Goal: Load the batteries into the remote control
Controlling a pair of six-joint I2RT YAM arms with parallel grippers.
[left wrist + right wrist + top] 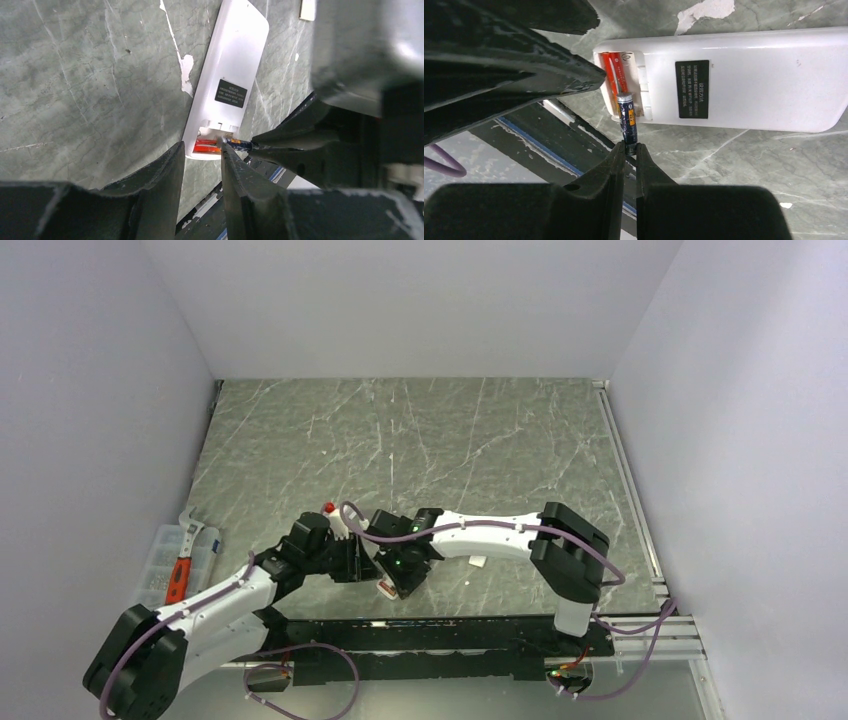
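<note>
White flat plastic remote control (749, 80), back up. Right gripper (630, 147) pinches dark cylindrical battery (627, 117), tip at remote's open end. Left gripper (202, 147) parted at that same end; grip indeterminate.

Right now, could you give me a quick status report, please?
Right gripper shut on dark battery, tip at open bay of remote control. Left gripper open, close beside that end. Orange battery already seated. Nothing blocking.

remote control (749, 80) back is plain white w/ a black label (691, 89); there's an orange-red battery (616, 67) and a dark blue battery (628, 117); worktop (450, 440) is grey-green marble, white veins
</note>
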